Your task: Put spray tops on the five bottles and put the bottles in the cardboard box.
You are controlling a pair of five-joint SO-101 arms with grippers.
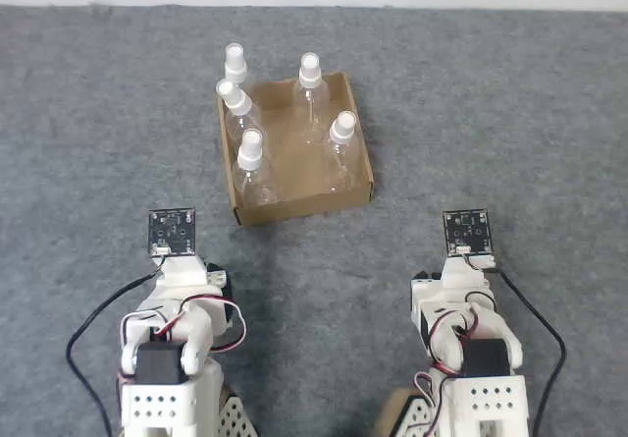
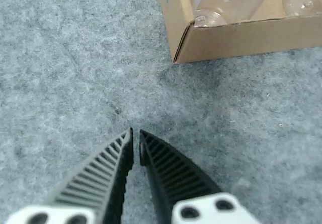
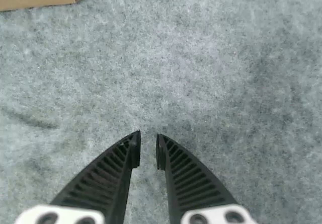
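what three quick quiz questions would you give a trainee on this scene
1. How many bottles carry a white spray top?
2. True or false: the left pincer or the right pincer holds a bottle.
3. The cardboard box rests on: A the grey carpet; B a wooden shelf; C a metal tray.
Key: 1 five; 2 false; 3 A.
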